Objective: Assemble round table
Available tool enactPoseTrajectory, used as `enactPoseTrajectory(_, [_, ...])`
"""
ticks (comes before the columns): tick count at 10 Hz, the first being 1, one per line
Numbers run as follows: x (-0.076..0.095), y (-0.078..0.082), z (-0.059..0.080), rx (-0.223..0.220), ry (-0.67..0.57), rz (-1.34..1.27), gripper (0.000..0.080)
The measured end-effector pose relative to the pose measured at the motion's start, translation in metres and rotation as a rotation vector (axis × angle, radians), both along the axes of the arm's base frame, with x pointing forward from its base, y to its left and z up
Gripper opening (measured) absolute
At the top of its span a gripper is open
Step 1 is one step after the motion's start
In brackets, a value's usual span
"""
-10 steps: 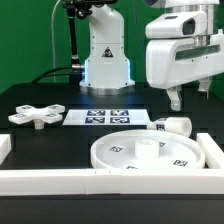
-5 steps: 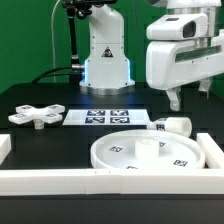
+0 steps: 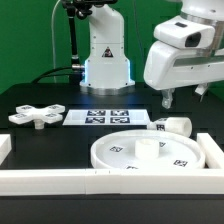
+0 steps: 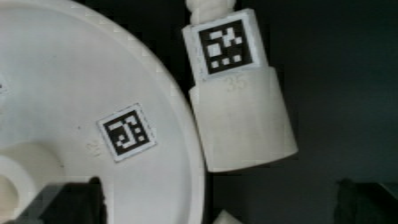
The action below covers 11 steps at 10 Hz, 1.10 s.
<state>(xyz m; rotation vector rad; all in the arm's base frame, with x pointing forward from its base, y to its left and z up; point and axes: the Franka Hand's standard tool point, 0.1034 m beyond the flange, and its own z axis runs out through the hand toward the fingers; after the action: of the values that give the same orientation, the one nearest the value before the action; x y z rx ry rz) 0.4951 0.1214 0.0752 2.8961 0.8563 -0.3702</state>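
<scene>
We judge the step in hand to be picking up the short white plastic cylindrical post (image 3: 172,126), which lies on its side on the black bench (image 3: 60,140), just beside the rim of the wide white round disc (image 3: 112,152). Our fingers (image 3: 166,97) hang above it, spread wide and empty. We should keep turning and shifting the hand as we descend, straddle the post across its axis, stay clear of the rim, and close gently.
</scene>
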Motion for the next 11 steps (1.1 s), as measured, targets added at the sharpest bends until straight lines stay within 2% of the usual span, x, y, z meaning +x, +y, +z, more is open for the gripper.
enactPoseTrajectory(2, [-0.007, -0.004, -0.004, -0.074, 0.124, -0.020, 0.0649])
enactPoseTrajectory(4, [-0.014, -0.008, -0.010, -0.148, 0.165, -0.045, 0.0649])
enactPoseTrajectory(5, [-0.022, -0.011, -0.009, -0.179, 0.241, -0.061, 0.0649])
enactPoseTrajectory(6, [-0.023, -0.012, -0.011, -0.217, 0.308, -0.064, 0.0649])
enactPoseTrajectory(8, [-0.026, -0.012, -0.015, -0.262, 0.403, -0.061, 0.0649])
enactPoseTrajectory(10, [-0.026, -0.012, -0.031, -0.302, 0.499, -0.061, 0.0649])
enactPoseTrajectory(11, [-0.020, -0.007, -0.036, -0.290, 0.481, -0.056, 0.0649])
